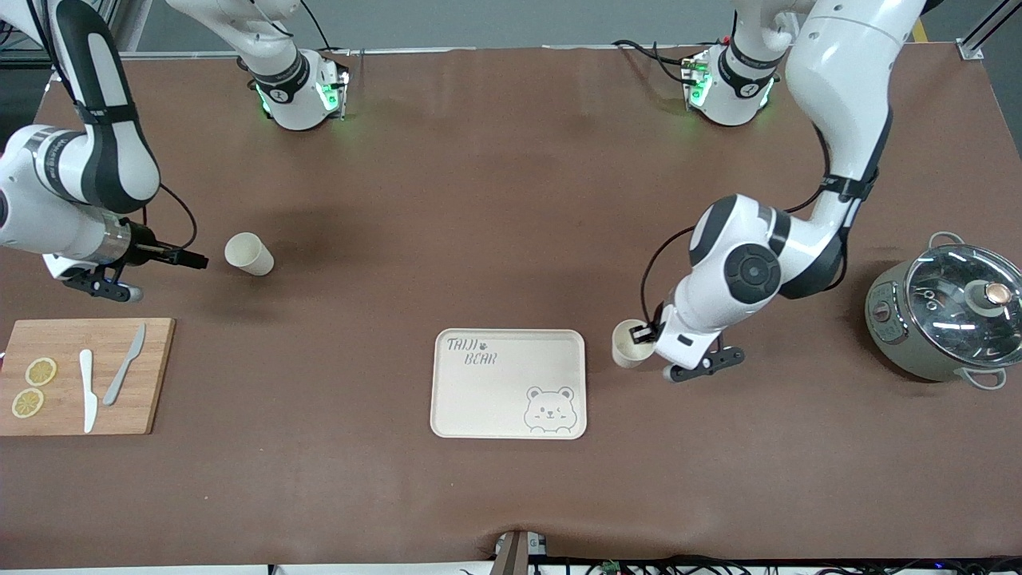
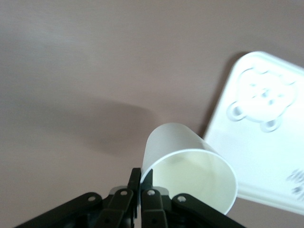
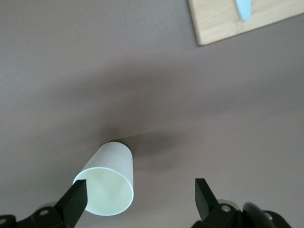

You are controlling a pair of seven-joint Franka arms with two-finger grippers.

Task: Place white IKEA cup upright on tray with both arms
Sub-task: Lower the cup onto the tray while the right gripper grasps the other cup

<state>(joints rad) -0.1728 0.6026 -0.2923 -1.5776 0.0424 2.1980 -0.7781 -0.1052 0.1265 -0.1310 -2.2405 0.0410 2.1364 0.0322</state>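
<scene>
Jaws of your left gripper (image 1: 648,334) pinch the rim of one white cup (image 1: 631,343) just beside the tray (image 1: 509,383); right gripper (image 1: 192,259) jaws gape near the other cup (image 1: 249,254) on the worktop (image 1: 511,200). Carry it level over the rim.

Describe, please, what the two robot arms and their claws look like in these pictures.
Both arms are glossy white, rounded segments with black joint bands and round black joint caps. Black cables loop along the left arm and right arm. Green lights glow at both bases. The left claw and right claw are small, black, with angular fingers.
</scene>
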